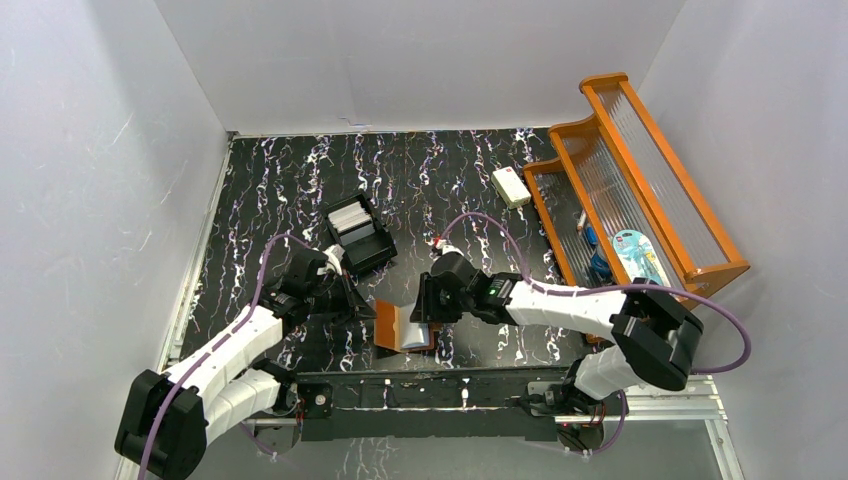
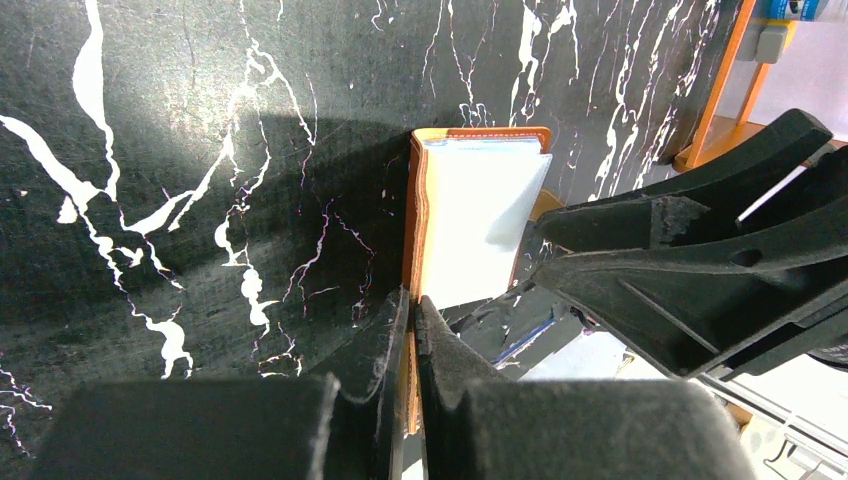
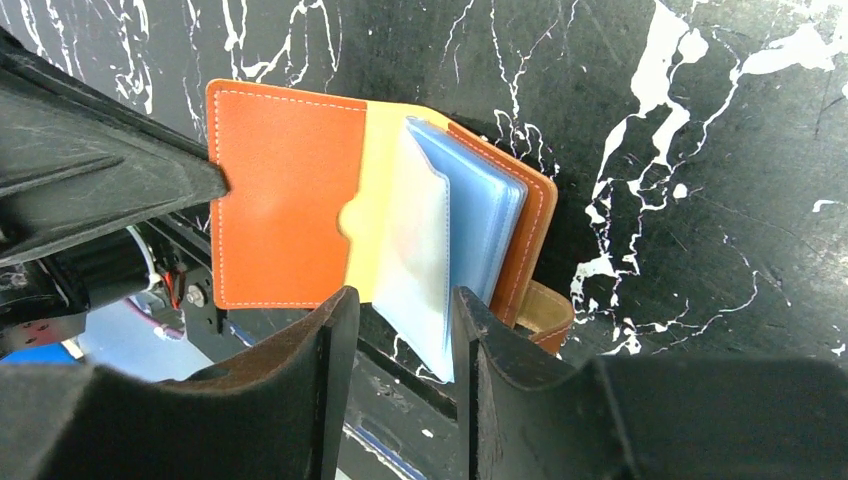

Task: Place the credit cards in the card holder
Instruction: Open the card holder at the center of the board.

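The brown leather card holder point(image 1: 398, 328) stands open near the table's front edge. In the left wrist view my left gripper point(image 2: 412, 325) is shut on the edge of the card holder's point(image 2: 470, 215) brown cover. In the right wrist view the card holder point(image 3: 285, 190) shows its pale blue-grey sleeves point(image 3: 470, 225) fanned out. My right gripper point(image 3: 403, 315) is open, its fingers either side of the lower corner of one sleeve, with gaps showing. The credit cards point(image 1: 350, 215) lie as a pale stack in a black box. No card is in either gripper.
The black compartmented box point(image 1: 362, 238) sits behind the left gripper point(image 1: 362, 310). A white block with a red mark point(image 1: 511, 186) lies at the back right. An orange wooden rack point(image 1: 640, 180) stands along the right side. The right gripper point(image 1: 428, 305) is close beside the card holder.
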Robot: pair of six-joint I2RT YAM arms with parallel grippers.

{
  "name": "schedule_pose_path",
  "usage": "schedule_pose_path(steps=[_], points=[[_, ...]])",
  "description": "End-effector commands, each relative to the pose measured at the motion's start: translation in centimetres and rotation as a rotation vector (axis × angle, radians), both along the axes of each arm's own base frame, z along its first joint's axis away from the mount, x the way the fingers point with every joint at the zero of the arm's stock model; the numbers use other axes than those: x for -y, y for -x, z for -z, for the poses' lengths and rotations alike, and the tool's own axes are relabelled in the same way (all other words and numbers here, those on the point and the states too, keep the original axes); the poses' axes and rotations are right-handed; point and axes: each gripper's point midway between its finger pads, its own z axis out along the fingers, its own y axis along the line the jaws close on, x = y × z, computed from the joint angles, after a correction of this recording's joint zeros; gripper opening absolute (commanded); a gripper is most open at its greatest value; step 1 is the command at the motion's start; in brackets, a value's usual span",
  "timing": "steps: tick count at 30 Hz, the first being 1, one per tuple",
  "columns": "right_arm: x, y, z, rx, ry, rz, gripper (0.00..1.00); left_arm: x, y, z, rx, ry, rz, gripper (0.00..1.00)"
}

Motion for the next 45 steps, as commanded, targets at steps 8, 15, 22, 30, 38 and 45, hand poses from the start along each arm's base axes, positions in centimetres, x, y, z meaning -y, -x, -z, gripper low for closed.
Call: schedule_pose_path(steps=[8, 15, 22, 30, 38, 45], points=[[-3.7, -0.9, -2.3, 0.036, -0.137, -0.056, 0.47, -0.2, 0.7, 0.5, -0.021, -0.002, 0.006, 0.03], [-6.1, 0.4, -5.1, 0.038, -0.326, -0.156, 0.47, 0.0, 0.5, 0.6, -0.022, 0.006, 0.004, 0.03], [-6.8, 1.4, -3.6, -0.027, -0.398, -0.175, 0.42, 0.7, 0.3, 0.0, -0.020, 0.060, 0.000, 0.05], [-4.6, 0.4, -3.6, 0.013, -0.258, -0.117, 0.47, 0.5, 0.7, 1.1, -0.044, 0.042, -0.005, 0.03], [0.6, -0.1, -1.6, 0.038, -0.058, 0.012, 0.55, 0.1, 0.7, 1.6, -0.051, 0.011, -0.007, 0.03], [-0.3, -0.1, -0.6, 0.014, -0.063, -0.004, 0.54, 0.1, 0.7, 1.4, -0.051, 0.015, -0.009, 0.03]])
